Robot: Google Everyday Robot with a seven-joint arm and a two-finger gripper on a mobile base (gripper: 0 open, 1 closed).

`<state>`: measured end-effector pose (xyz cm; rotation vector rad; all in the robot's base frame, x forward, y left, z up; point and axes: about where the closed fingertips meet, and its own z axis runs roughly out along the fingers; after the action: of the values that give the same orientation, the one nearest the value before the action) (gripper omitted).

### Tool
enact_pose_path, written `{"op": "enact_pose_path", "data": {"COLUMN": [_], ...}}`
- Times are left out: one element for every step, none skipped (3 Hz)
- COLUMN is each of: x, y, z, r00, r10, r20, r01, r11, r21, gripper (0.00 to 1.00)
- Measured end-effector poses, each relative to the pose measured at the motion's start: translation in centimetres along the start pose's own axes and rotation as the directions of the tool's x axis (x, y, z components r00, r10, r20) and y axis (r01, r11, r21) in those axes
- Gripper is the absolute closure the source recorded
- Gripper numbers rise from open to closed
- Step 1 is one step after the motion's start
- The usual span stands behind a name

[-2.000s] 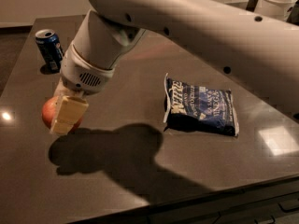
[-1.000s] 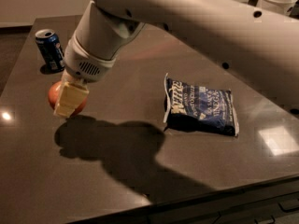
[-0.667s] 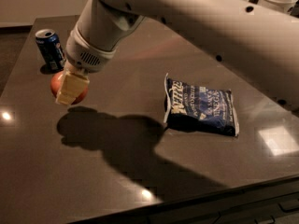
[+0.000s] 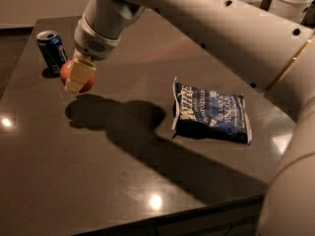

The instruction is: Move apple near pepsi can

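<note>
Apple [image 4: 65, 73] was in the upper left of the frame, clamped in the claw [image 4: 77, 81]. One cream finger [image 4: 79, 73] covered its front, and red skin showed on either side. It looked lifted off the table [image 4: 98, 181], since its shadow [image 4: 86, 111] fell lower in the frame, clear of the fruit.

Pepsi can [image 4: 51, 49] stood upright just up and left of the apple, near but not touching as far as I could tell. Chip bag [image 4: 211, 113] lay flat well apart, right of centre. The arm [image 4: 197, 18] ran in from the upper right.

Handling, my read:
- Firm, moderate weight, no flex under grip.
- The skin is smooth and likely slick, so hold it across the widest part, not near the stem end.
- It is round and will roll if released with any sideways motion, so set it down square.
- Over-squeezing bruises it.
</note>
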<state>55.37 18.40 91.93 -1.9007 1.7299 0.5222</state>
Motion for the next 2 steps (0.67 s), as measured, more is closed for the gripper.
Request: {"op": "enact_pose_path", "data": {"x": [-0.2,-0.4], "y": [-2.6,-4.4], "z": [1.4,2.8], "r00": [1.0,1.0], "r10": [0.0,0.006], "r20": [-0.013,-0.029], "r01": [0.0,-0.005], "r11": [1.0,1.0], "r21": [-0.001,0.005], "gripper": [1.0,1.0]}}
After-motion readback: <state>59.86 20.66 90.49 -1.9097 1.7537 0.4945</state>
